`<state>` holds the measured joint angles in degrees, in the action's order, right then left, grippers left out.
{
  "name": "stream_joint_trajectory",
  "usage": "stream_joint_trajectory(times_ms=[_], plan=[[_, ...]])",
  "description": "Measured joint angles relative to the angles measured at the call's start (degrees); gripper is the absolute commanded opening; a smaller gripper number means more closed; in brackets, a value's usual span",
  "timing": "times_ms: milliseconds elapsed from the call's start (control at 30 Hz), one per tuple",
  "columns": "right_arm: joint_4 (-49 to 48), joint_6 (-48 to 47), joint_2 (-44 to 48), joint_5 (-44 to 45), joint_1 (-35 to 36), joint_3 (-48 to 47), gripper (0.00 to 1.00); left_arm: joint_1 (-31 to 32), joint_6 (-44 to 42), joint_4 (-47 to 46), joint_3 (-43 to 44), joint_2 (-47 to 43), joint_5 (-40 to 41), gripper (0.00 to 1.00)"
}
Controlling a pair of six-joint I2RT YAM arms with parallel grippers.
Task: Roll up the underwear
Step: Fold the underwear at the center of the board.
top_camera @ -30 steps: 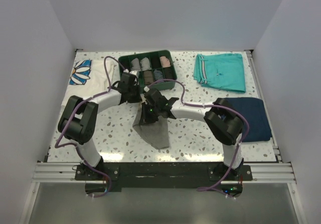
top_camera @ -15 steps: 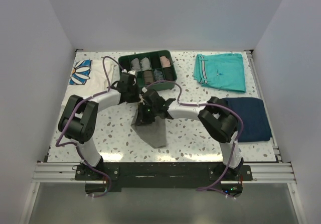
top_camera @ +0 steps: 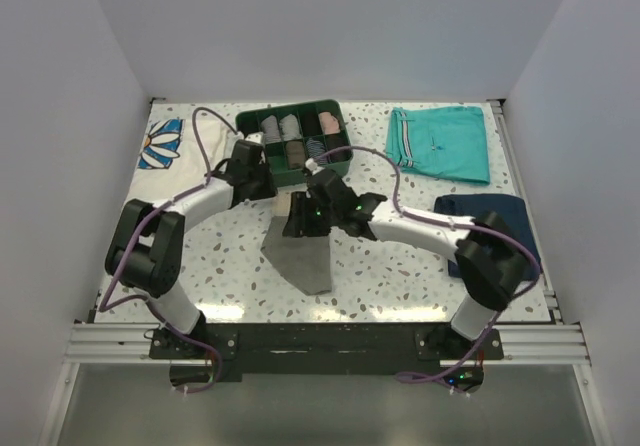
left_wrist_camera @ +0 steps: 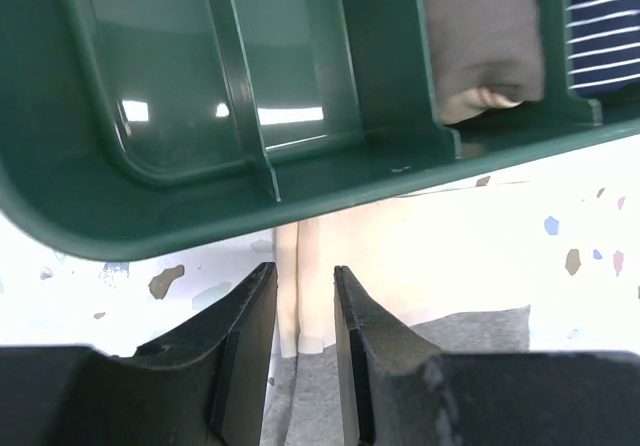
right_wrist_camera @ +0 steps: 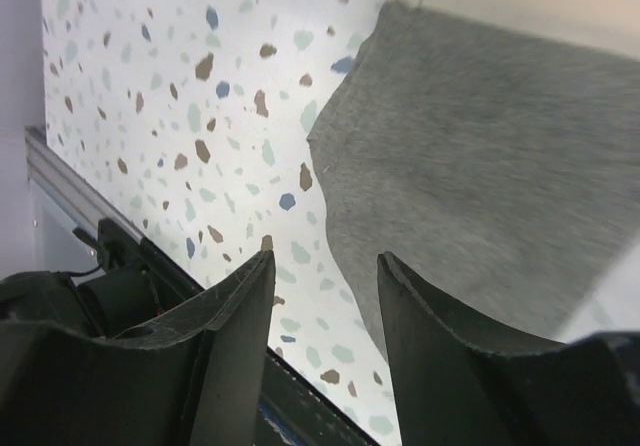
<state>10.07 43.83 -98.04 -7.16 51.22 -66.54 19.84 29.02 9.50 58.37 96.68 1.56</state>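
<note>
Your left gripper sits slightly parted and empty at the green tray's near wall. Your right gripper is spread, holding nothing, over the grey underwear, which lies flat just in front of that tray.

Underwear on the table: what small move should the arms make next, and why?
Probably lower both grippers to pinch the beige far edge and start rolling: the underwear lies flat, unrolled, and the left gripper and right gripper hang open above it, holding nothing.
</note>
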Motion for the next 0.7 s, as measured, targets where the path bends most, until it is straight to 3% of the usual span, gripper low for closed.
stream_joint_trajectory(times_ms=[233, 700], plan=[[6.73, -1.22, 12.17, 8.02, -5.09, 4.96, 0.42, -0.02, -0.07, -0.11, -0.68, -1.42, -0.66, 0.32], [6.62, -1.44, 7.28, 1.55, -6.97, 11.82, 0.41, -0.07, -0.11, -1.77, -1.46, 2.95, -5.75, 0.26]])
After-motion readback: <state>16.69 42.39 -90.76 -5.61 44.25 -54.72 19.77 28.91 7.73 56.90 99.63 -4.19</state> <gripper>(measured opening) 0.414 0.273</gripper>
